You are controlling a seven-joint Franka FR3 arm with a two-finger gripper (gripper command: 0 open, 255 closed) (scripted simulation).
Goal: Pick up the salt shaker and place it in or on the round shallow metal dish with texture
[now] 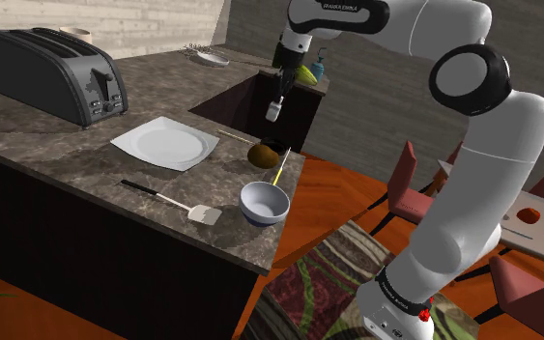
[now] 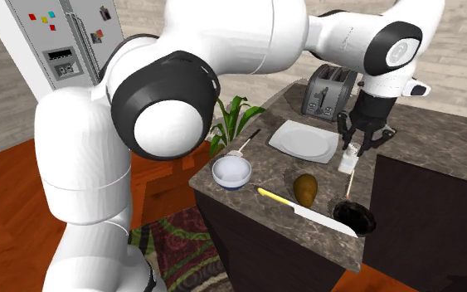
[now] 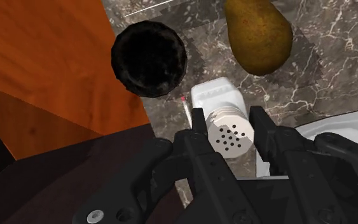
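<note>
Dark counter [image 1: 86, 155] with toaster [image 1: 52, 72], white plate [image 1: 163, 143], spatula [image 1: 168, 201], bowl [image 1: 264, 202], pear [image 1: 263, 155], knife [image 2: 306, 213], black dish [image 2: 354, 217].

White arm [image 1: 472, 193], dark joints [image 1: 468, 79], apparently all-black claw [image 3: 228, 116]

The arm [image 1: 482, 164] reaches high and far out, wrist bent down, gripper [image 3: 228, 116] pointing downward, its fingers [image 3: 201, 137] clamping the salt shaker [image 3: 217, 95].
</note>
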